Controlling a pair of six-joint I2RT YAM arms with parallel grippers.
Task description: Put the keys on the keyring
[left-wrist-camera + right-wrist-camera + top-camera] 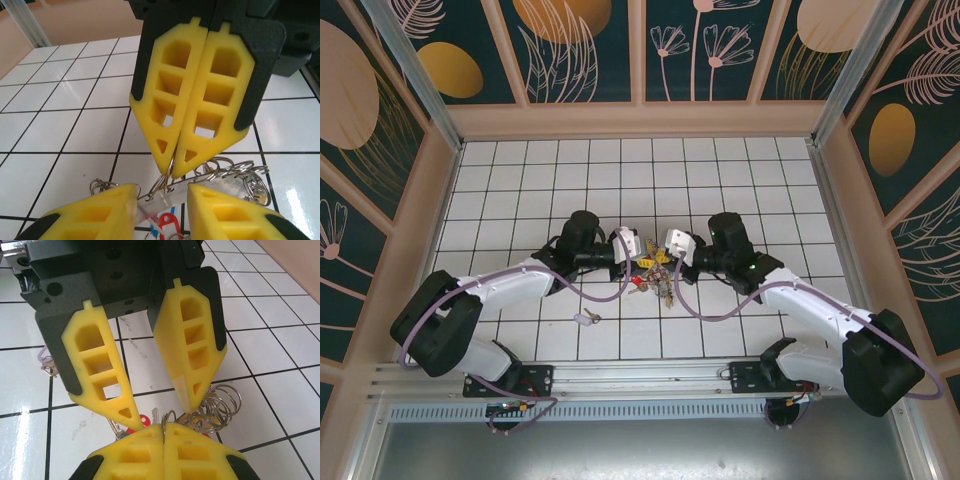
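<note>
My right end effector (172, 167) clamps a wire loop (159, 186), steadying the keys (650, 272) for my open, empty left end effector (160, 410).

White-and-black arms (515, 285), purple cables (592, 297), yellow latticed pincer fingers (186, 100)

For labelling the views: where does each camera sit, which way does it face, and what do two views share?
Top external: above and behind, looking down at the tiled table; both arms, keys between them.
Left wrist: faces the right gripper, shut on a wire ring; own left gripper, open, at the bottom.
Right wrist: faces the left gripper; own fingers at the bottom.
Shared: both wrist views show that wire ring.
</note>
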